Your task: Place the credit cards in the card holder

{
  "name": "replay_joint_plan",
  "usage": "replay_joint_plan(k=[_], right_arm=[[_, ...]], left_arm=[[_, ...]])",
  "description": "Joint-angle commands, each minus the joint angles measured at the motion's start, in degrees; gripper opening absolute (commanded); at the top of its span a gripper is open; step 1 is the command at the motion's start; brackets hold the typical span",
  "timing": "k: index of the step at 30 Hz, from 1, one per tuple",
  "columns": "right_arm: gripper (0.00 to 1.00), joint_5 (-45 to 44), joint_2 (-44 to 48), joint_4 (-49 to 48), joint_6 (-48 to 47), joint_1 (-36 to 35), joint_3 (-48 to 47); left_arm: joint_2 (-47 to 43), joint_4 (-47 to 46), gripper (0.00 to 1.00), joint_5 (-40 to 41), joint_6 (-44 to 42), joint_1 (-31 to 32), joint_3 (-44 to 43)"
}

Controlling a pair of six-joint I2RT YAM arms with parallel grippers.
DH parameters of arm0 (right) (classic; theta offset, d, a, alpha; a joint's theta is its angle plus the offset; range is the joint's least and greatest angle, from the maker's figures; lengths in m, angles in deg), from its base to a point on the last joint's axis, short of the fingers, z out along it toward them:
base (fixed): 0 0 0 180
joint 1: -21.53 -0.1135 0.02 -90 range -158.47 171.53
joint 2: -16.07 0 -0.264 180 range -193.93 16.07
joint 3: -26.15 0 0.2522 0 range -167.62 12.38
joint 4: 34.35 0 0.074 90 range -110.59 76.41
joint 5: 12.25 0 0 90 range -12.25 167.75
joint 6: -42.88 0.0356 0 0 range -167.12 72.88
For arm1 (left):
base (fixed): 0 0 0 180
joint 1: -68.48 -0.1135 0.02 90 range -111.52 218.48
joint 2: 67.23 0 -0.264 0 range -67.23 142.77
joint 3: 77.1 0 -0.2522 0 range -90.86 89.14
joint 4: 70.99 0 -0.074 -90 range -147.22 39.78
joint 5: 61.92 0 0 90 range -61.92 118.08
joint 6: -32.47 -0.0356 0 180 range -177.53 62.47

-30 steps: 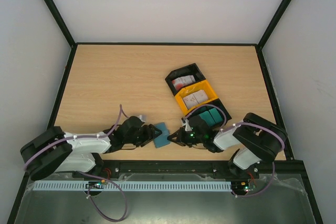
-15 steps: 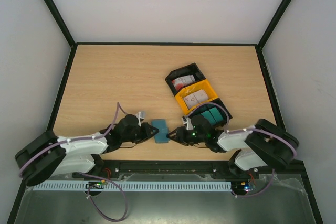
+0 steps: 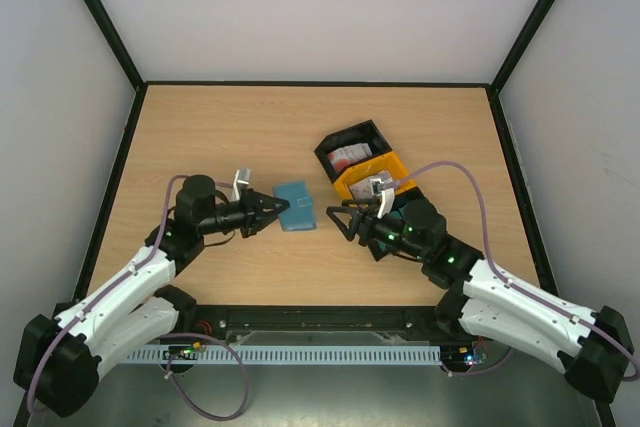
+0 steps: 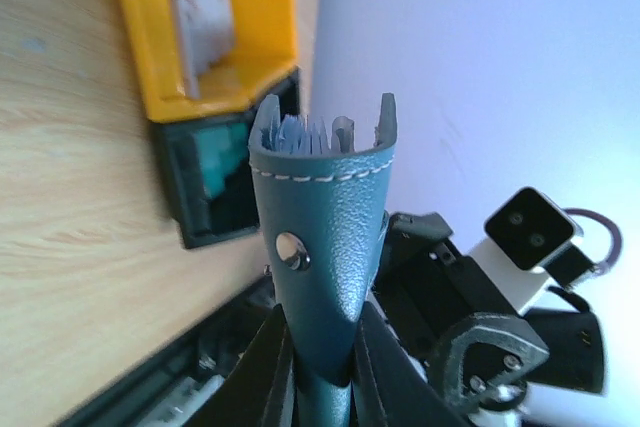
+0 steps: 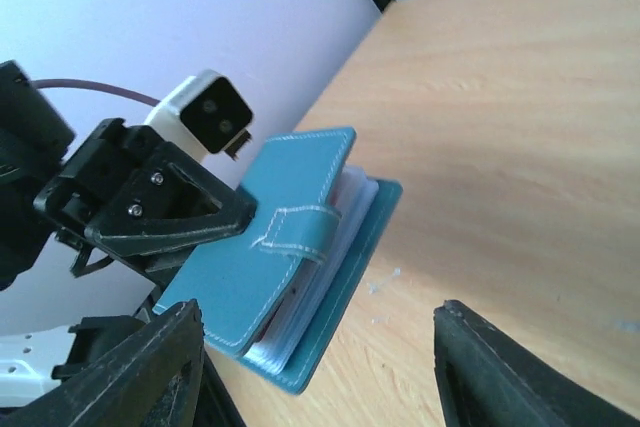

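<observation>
The teal card holder (image 3: 294, 206) is pinched at its left edge by my left gripper (image 3: 272, 211), which is shut on it. In the left wrist view the card holder (image 4: 322, 209) stands between the fingers (image 4: 275, 372), its covers gaping a little at the far end. My right gripper (image 3: 340, 219) is open just right of it, not touching. The right wrist view shows the card holder (image 5: 290, 257) with its strap unfastened, ahead of the wide-apart fingers (image 5: 135, 372). Credit cards (image 3: 348, 157), white with red marks, lie in the far black bin.
A three-bin tray sits at the right: black bin (image 3: 327, 144), yellow bin (image 3: 398, 165) with a pale card (image 4: 196, 9), and a black bin (image 4: 172, 182) with teal things in it, mostly under my right arm. Black frame rails border the table.
My right gripper has let go of the card holder and opened. My left gripper closed on it and carried it away from the near edge toward the table's middle.
</observation>
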Motion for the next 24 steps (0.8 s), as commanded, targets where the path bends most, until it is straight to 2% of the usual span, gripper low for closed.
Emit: replay_joint_plan(k=[1, 4, 12, 20, 24], right_arm=[[0.62, 0.4, 2.3, 3.0, -10.1, 0.1, -2.4], [0.62, 3.0, 0.0, 3.3, -12.6, 0.1, -4.9], [0.6, 8.3, -4.6, 0.8, -16.2, 0.1, -8.4], [0.6, 0.5, -9.5, 0.5, -13.7, 0.1, -11.3], [0.6, 2.3, -8.1, -2.2, -12.4, 0.1, -10.5]], left_arm=[[-0.4, -9.0, 0.02, -12.9, 12.7, -1.2, -2.0], [-0.1, -15.3, 0.02, -14.2, 17.8, -1.2, -2.4], [-0.2, -17.3, 0.02, -14.3, 19.4, -1.0, -1.8], [-0.4, -14.7, 0.02, -14.3, 16.1, -0.4, -1.4], [-0.6, -14.1, 0.02, -13.9, 15.7, -0.4, -0.1]])
